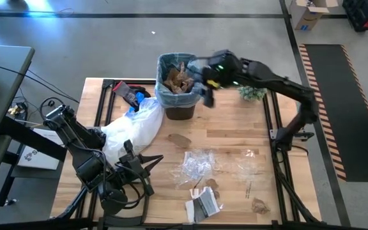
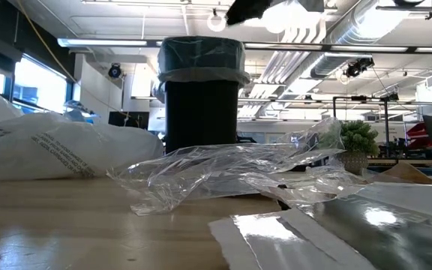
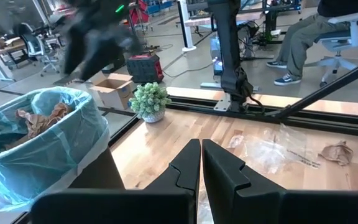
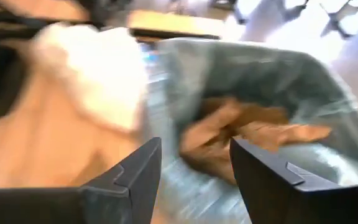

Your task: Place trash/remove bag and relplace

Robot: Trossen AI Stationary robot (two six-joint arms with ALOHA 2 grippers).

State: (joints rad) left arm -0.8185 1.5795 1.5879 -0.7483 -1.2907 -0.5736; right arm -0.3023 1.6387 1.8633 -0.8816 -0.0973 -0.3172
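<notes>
Wooden table [image 1: 171, 128] carries our landmark, the bin lined with the bag [image 1: 165, 94]: above its rim we see the right gripper [image 1: 204, 82] spread and empty, presumably after dropping trash [image 1: 179, 79] inside, while the clenched left gripper [image 3: 201, 163] waits well short of it.

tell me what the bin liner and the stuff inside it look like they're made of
The bin liner looks like thin translucent light-blue plastic film: it crinkles and folds over the rim. The scraps inside look like matte brown paper, going by their crumpled creases.
</notes>
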